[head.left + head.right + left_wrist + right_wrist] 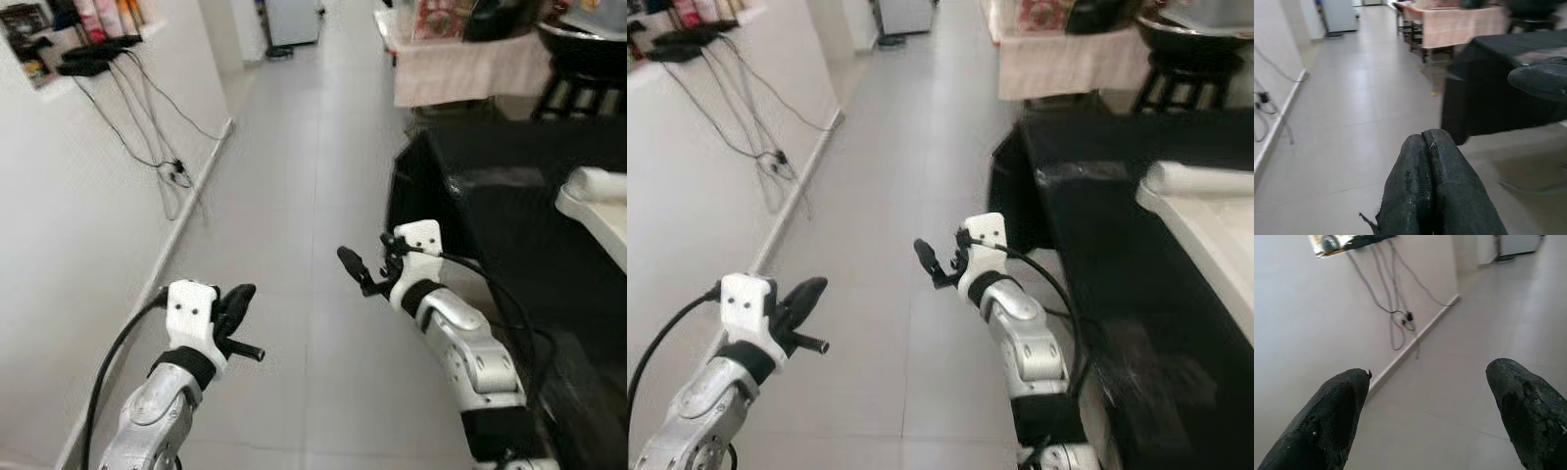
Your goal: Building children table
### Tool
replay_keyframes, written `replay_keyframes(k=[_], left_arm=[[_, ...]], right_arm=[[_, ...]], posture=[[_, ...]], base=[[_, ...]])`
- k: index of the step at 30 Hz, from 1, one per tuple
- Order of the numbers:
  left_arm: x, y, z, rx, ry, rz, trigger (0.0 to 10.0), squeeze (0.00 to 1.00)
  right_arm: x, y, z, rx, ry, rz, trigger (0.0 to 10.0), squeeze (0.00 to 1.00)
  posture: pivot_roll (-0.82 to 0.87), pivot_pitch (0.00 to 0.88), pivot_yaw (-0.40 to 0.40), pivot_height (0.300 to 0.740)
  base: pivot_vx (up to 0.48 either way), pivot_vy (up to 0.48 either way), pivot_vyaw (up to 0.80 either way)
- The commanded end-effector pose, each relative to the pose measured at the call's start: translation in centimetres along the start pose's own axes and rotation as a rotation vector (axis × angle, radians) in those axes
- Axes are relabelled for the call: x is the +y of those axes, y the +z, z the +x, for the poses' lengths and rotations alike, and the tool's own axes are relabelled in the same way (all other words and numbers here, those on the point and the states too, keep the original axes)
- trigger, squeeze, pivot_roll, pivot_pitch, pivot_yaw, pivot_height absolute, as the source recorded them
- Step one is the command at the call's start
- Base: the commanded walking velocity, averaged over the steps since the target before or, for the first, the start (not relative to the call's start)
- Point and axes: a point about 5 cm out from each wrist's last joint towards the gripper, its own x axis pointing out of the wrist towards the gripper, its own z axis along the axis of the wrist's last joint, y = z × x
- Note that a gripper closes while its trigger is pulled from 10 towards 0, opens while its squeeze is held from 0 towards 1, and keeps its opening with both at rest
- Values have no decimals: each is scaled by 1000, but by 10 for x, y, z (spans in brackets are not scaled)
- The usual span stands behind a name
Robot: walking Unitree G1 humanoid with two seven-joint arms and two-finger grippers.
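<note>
A white panel [595, 199] with a rounded white piece at its far end lies on a black-covered surface [509, 211] at my right. My left gripper [240, 311] is held high over the grey tiled floor near the left wall. Its fingers [1418, 166] are pressed together with nothing between them. My right gripper [364, 262] hovers over the floor just left of the black surface's corner, pointing toward the left wall. Its two fingers [1339, 406] stand wide apart and empty. Neither gripper touches the white panel.
A white wall runs along my left, with dangling cables [167, 176] and a shelf [88, 54] of items. A table with a pink cloth [470, 64] and a dark stool [578, 93] stand ahead on the right. The tiled corridor leads to a white appliance [292, 20].
</note>
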Motion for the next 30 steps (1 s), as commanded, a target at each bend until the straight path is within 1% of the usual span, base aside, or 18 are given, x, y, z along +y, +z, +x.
replay_keyframes(k=[1,30], left_arm=[[7,-1,-3,6,24,11,10000,0],[8,-2,-2,9,14,11,10000,0]], right_arm=[[8,-1,4,-5,35,24,10000,0],[7,-3,5,-9,43,77,10000,0]], posture=[[-101,79,51,740],[-102,69,54,740]], base=[[382,0,0],[381,0,0]])
